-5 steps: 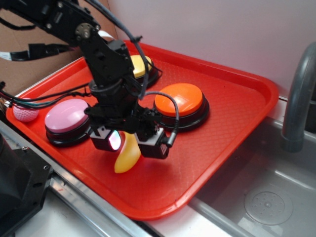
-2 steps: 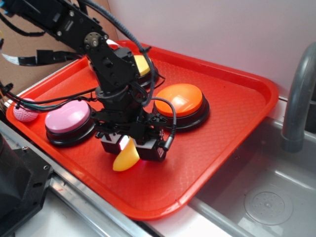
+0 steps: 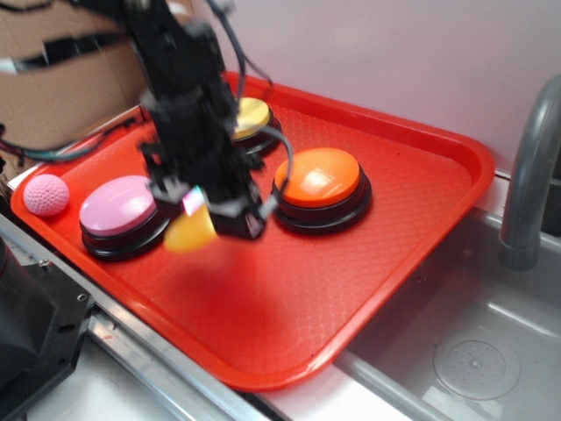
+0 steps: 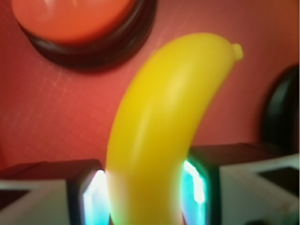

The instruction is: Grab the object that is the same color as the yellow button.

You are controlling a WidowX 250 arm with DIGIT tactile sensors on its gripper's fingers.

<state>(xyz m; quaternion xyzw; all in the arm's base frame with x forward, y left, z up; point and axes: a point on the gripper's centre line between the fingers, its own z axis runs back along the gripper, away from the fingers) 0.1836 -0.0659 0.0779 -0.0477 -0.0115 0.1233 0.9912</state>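
Fingers (image 4: 93, 197) of the gripper (image 3: 210, 213) clamp the yellow banana (image 4: 164, 122) at its lower end, most of it jutting beyond them, apparently clear of the red tray (image 3: 368, 263), matching the yellow button (image 3: 250, 114) behind.

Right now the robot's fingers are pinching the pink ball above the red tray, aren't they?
Not the ball. The fingers pinch the yellow banana, as the wrist view shows. The pink ball sits untouched at the red tray's left corner.
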